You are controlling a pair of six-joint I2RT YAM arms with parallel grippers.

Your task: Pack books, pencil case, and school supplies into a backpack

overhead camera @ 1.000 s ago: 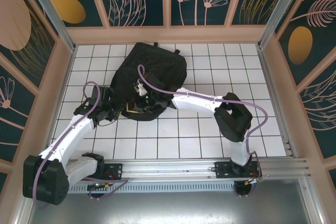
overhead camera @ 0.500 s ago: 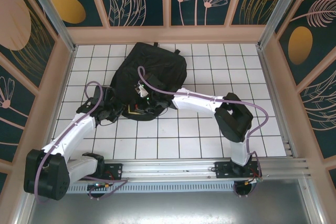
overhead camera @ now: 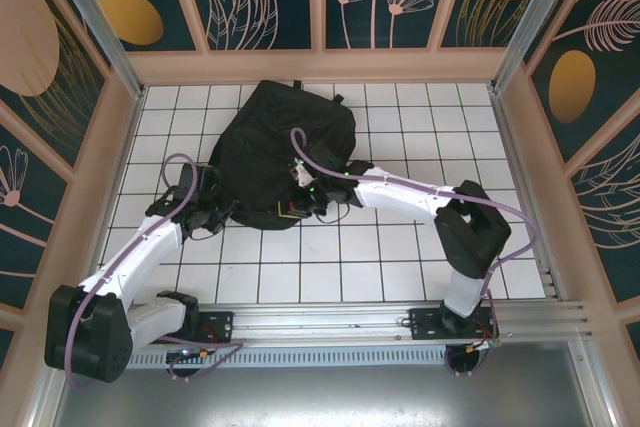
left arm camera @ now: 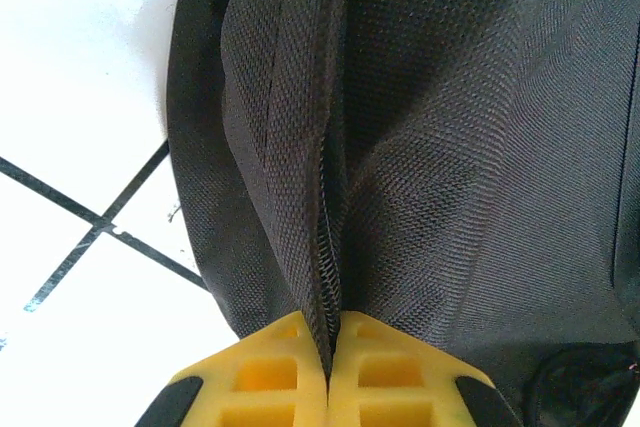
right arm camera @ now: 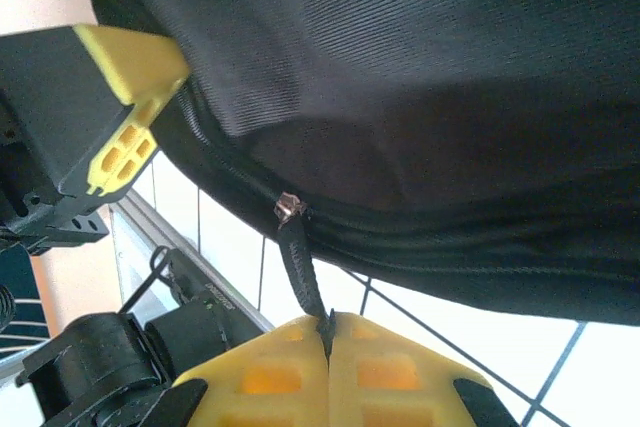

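The black backpack lies on the white tiled table, its zipped front edge facing the arms. My left gripper is shut on the backpack's fabric seam along the zip, at the bag's left corner; its jaws pinch the zip teeth. My right gripper is shut on the black zip pull strap, which hangs from the metal slider under the bag's edge. The left gripper's yellow fingers show to the left in the right wrist view. Books, pencil case and school supplies are hidden.
Peach-framed dark green wall panels close in the table on three sides. An aluminium rail with both arm bases runs along the near edge. Bare white tiles lie in front of the backpack and to its right.
My right gripper has moved to the right along the backpack's front edge, drawing the zip pull with it. The left gripper's jaws have shut on the bag's seam and stayed in place.
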